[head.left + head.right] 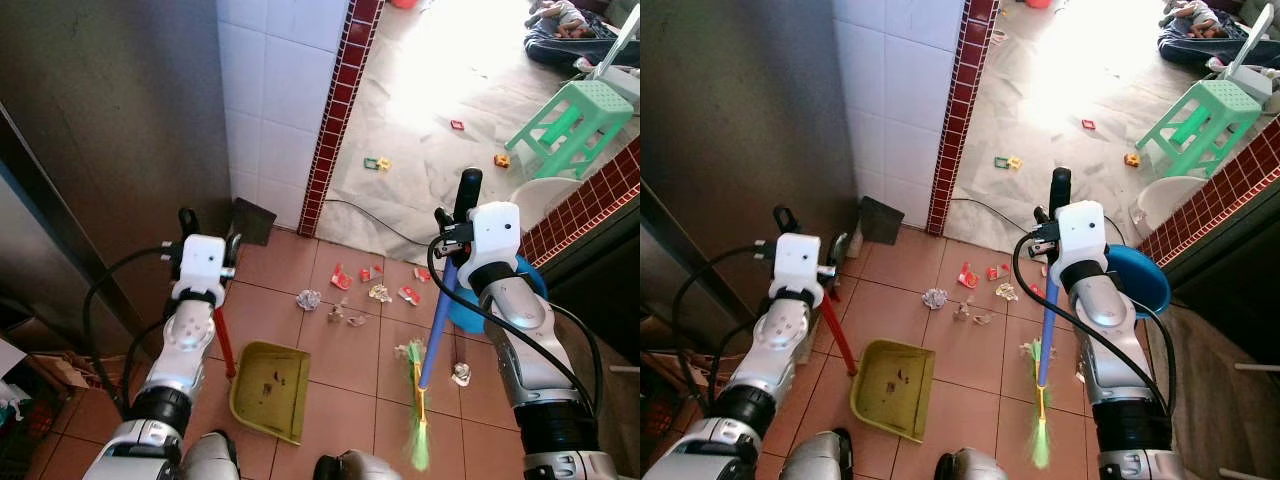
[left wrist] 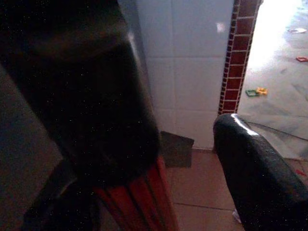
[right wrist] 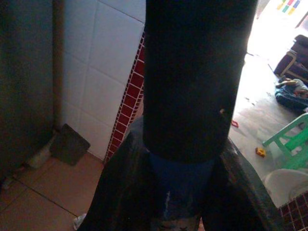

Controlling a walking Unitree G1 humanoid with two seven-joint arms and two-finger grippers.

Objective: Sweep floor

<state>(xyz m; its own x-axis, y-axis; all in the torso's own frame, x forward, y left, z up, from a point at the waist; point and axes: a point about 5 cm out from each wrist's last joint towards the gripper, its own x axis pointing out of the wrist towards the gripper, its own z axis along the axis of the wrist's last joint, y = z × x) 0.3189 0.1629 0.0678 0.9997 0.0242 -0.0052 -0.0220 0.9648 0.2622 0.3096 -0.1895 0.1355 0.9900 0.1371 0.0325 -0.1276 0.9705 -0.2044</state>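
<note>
Nothing readable is showing anywhere: no text, label, brand, number or sign.

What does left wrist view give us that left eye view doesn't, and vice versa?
Left wrist view alone gives the close-up of the left gripper open around the red handle, seen along its black fingers.

Left eye view alone gives the yellow-green dustpan on the tiles, the litter ahead of it, the right gripper holding the blue-handled broom, the blue tub and the green stool.

Both share the white tiled wall, the red-brick pillar edge and the dark scrap at the wall's foot.
</note>
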